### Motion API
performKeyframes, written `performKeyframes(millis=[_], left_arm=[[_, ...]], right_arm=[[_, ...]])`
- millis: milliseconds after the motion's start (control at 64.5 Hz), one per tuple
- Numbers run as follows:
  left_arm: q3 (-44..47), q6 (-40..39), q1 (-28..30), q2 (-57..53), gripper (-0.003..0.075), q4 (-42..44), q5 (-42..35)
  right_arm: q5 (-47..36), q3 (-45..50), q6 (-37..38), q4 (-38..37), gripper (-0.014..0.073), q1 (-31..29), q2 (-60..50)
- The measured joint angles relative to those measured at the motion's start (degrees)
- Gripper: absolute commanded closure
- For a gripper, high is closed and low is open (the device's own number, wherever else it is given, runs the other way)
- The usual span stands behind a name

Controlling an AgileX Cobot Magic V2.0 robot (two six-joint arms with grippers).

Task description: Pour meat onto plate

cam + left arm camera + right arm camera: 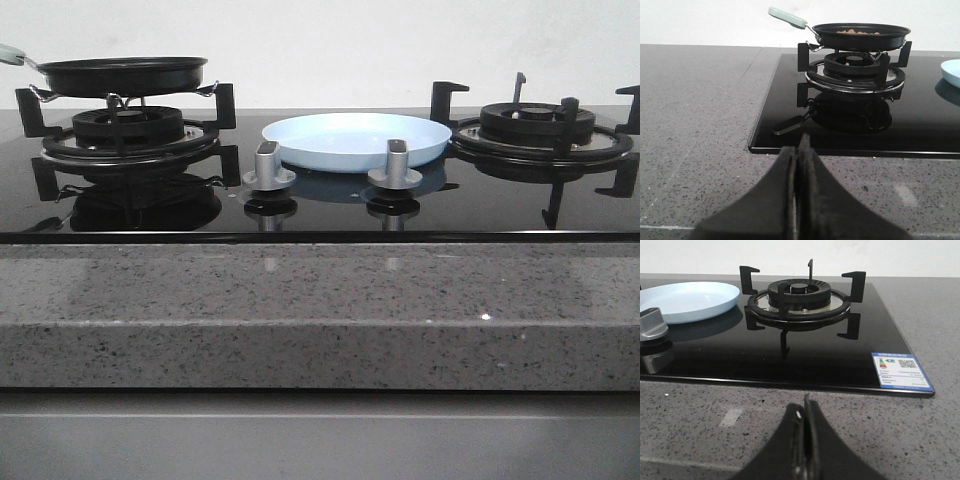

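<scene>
The pale blue plate [356, 139] lies empty on the black glass hob between the two burners, behind the two knobs; it also shows in the right wrist view [687, 300] and at the edge of the left wrist view [952, 72]. The meat [857, 31] is a heap of light-brown pieces in the black frying pan [122, 75] on the left burner. The pan's pale green handle [787, 17] points away to the left. My left gripper [798, 150] is shut and empty over the grey counter in front of the hob's left corner. My right gripper [805, 407] is shut and empty over the counter in front of the right burner.
The right burner [541, 135] with its black pan support stands bare. Two silver knobs [268, 164] [396, 164] stand in front of the plate. A speckled grey stone counter [320, 310] surrounds the hob. A blue-and-white label [900, 371] sticks on the hob's front right corner.
</scene>
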Motion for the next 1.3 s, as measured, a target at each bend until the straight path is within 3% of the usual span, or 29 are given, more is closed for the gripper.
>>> performKeyframes(millis=[496, 682, 931, 1179, 1303], left_arm=[[-0.4, -0.5, 0.0, 0.0, 0.0741, -0.4, -3.6], [-10.3, -1.5, 0.0, 1.0, 0.0741, -0.7, -1.9], [-26.6, -1.6, 0.0, 18.2, 0.0741, -0.4, 2.5], [-33.0, -1.6, 0.0, 32.2, 0.0740, -0.3, 3.1], [-33.0, -1.6, 0.0, 33.4, 0.0683, -0.3, 3.1]], right_arm=[[-1.8, 0.0, 0.0, 0.0, 0.0663, 0.0, 0.0], [0.4, -7.1, 0.0, 0.0, 0.0663, 0.0, 0.0], [6.0, -23.5, 0.0, -0.1, 0.0654, 0.0, 11.5], [8.2, -31.5, 0.0, -0.1, 0.0648, 0.0, 25.4], [8.2, -32.0, 0.0, -0.1, 0.0540, 0.0, 27.8]])
